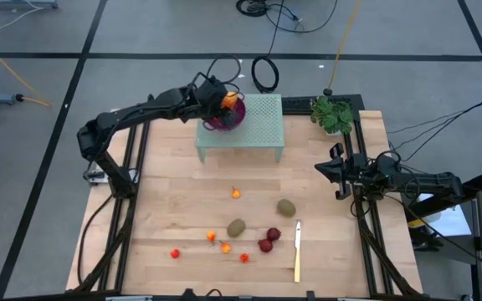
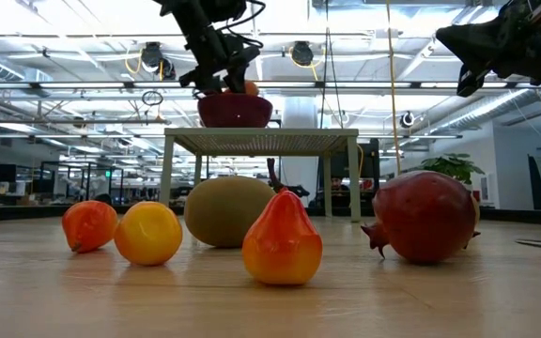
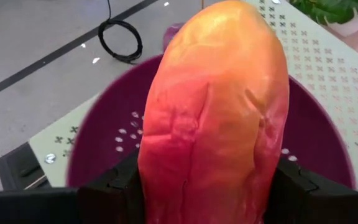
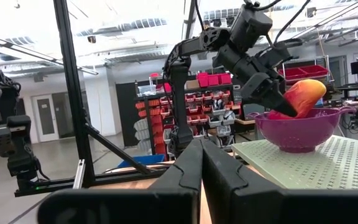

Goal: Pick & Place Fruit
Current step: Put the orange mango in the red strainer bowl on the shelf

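You had the wooden bench (image 1: 166, 167) carrying a pale green perforated stand (image 1: 258, 125) at its far edge, with a purple bowl (image 1: 224, 117) sitting on that stand. A small potted plant (image 1: 333, 114) stood just beside the stand, at the bench's far right corner.

Your left gripper (image 1: 221, 99) hung over the bowl with its fingers pinching the elongated red-orange fruit (image 3: 216, 118); the fruit's lower end reached into the bowl's mouth, tilted, as the right wrist view showed.

Your right gripper (image 1: 320, 168) waited at the right edge of the bench, its fingers pressed together and holding nothing.

The rest of the fruit lay on the near half of the bench: two kiwi-like ovals (image 1: 237, 227), one near the middle and one further right, and two dark red round ones (image 1: 269, 240) touching each other between them. Several tiny orange-red balls (image 1: 226, 247) were scattered to their left, with one apart, nearer the stand. A yellow-handled knife (image 1: 298, 252) lay just right of the dark red pair.
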Tool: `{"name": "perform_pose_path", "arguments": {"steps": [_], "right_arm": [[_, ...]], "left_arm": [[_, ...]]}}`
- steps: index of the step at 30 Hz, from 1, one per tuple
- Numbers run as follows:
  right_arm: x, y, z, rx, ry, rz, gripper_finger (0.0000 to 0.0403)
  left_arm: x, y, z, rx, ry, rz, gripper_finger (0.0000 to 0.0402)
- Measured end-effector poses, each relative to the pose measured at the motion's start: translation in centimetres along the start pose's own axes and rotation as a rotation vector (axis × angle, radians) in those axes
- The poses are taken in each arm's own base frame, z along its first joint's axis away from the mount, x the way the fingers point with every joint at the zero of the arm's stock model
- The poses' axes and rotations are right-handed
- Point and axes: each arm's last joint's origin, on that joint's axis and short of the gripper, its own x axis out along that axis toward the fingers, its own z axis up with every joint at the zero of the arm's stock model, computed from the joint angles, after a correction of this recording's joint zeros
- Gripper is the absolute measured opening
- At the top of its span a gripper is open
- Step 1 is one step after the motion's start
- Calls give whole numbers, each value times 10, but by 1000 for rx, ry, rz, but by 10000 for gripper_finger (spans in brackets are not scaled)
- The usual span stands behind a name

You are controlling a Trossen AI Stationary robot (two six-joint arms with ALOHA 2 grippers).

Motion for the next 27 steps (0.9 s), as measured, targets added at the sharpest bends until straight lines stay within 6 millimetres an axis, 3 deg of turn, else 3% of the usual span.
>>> {"name": "perform_pose_path", "arguments": {"steps": [19, 27], "right_arm": [[0, 0, 0, 0, 0, 0, 0], [0, 0, 0, 0, 0, 0, 0]], "left_arm": [[2, -3, -2, 65, 14, -5, 220], [2, -3, -2, 95, 16, -4, 247]]}}
